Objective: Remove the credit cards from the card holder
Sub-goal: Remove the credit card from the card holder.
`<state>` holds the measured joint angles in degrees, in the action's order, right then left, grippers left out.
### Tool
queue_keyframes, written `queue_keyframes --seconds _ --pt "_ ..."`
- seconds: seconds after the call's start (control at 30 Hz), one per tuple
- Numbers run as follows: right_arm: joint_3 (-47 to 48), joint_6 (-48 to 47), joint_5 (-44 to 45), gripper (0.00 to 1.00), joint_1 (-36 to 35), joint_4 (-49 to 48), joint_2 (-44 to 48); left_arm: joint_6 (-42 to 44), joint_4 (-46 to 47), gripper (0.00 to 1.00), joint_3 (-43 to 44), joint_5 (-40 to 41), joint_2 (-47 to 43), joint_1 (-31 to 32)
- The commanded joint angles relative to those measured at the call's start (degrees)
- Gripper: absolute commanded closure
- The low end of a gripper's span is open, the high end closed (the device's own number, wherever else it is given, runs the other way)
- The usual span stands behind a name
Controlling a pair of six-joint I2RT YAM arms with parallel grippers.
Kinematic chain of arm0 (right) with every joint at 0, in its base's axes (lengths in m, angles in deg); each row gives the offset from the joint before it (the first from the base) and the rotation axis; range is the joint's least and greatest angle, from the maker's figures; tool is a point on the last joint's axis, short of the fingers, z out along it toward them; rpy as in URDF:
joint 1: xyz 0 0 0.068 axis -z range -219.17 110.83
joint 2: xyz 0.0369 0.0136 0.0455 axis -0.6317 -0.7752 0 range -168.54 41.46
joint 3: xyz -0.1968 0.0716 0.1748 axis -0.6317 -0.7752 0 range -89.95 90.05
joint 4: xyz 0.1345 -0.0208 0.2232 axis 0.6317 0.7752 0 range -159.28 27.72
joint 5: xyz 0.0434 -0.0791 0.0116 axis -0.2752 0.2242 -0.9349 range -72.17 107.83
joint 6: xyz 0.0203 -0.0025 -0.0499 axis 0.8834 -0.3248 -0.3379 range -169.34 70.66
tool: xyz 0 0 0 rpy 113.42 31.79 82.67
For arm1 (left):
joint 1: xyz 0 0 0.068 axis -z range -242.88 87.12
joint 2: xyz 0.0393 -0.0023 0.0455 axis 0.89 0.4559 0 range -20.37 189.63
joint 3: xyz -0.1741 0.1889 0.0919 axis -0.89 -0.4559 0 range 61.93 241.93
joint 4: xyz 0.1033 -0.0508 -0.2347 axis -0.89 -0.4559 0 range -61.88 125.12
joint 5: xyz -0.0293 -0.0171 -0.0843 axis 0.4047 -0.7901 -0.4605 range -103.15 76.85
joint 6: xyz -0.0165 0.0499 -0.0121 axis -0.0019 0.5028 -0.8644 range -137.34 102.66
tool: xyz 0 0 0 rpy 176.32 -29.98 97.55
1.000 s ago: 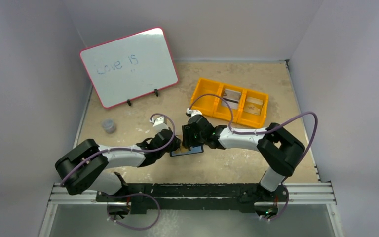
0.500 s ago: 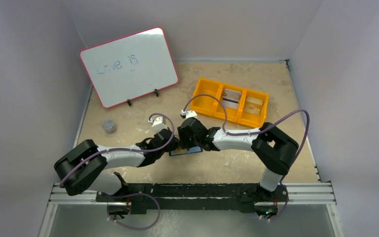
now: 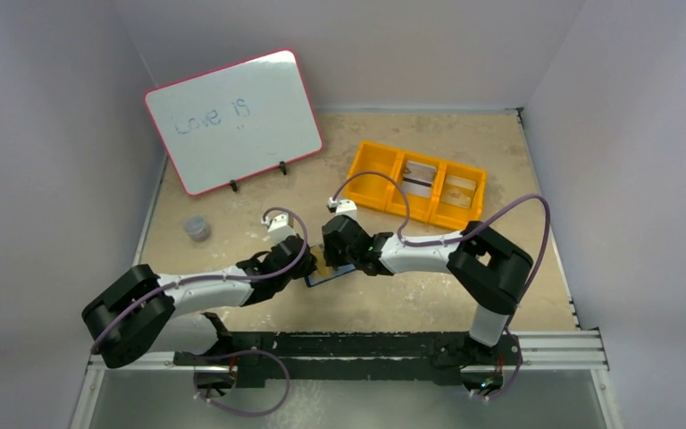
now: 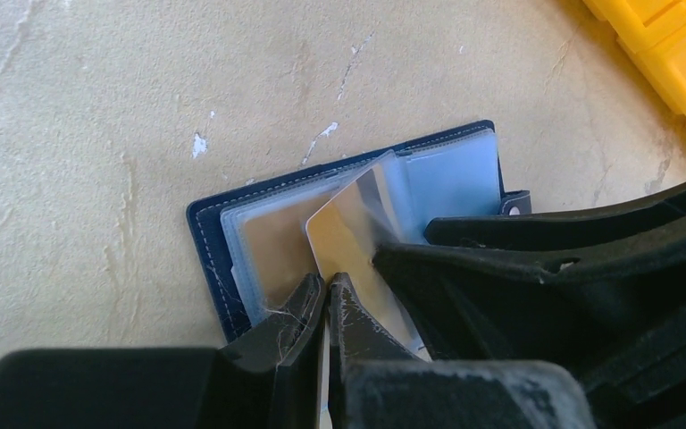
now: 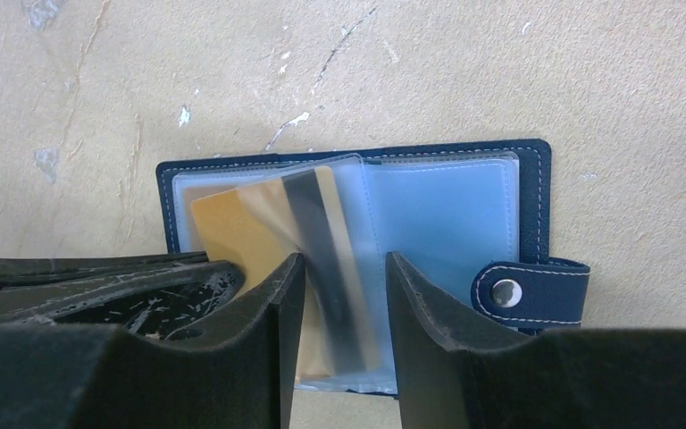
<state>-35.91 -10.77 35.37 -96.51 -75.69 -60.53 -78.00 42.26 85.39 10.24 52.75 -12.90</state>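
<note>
— So, what's the count?
— One gold striped card [image 4: 357, 228], pinched by the left claw [image 4: 326, 299], in one open navy folding holder [image 5: 536, 206] mid-table; two in the orange plastic tray [image 3: 377, 159], well apart.
— Right claw [image 5: 339, 295]?
— Parted, straddling it.

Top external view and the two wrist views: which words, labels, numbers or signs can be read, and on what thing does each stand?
"Love is": blue handwriting on the white rectangular whiteboard with a pink-red frame.
Pale flat cards in the orange plastic three-compartment tray: marks too small to read.
Gold plastic card with a dark stripe and dark navy folding card holder: no text shows.
</note>
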Motion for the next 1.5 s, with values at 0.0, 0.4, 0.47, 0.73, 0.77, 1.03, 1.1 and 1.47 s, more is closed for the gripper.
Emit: queue_keyframes --seconds 0.0,0.4,0.47,0.73,0.77,1.03,1.1,1.47 --pt "-3.8 0.4 3.9 0.6 0.9 11.4 -5.7 1.9 -6.1 1.0 -1.1 0.9 -2.4 0.1" --pt "-2.2 0.3 2.4 0.6 1.0 12.1 -5.0 4.5 -14.1 1.0 0.0 2.7 -6.1 0.1" --pt "-1.8 0.2 2.2 0.6 0.9 12.0 -4.9 4.8 -16.2 1.0 0.3 3.2 -7.8 0.1" --pt "0.6 0.9 0.8 0.58 1.0 14.8 -2.6 5.3 -23.8 1.0 4.1 4.6 -14.7 0.1" --pt "0.9 1.3 2.3 0.58 0.9 16.1 -1.5 5.5 -25.7 1.0 5.0 5.5 -15.4 0.1" --pt "6.6 3.3 12.7 0.56 1.0 26.2 2.6 6.3 -30.1 1.0 8.7 9.1 -20.7 0.1" --pt "7.3 5.0 15.3 0.54 1.0 28.9 2.8 6.2 -29.2 1.0 9.1 8.5 -20.8 0.1" --pt "0.2 -3.8 -6.6 0.47 9.8 11.6 24.0 10.7 -19.5 1.0 12.1 1.7 -20.3 0.1"
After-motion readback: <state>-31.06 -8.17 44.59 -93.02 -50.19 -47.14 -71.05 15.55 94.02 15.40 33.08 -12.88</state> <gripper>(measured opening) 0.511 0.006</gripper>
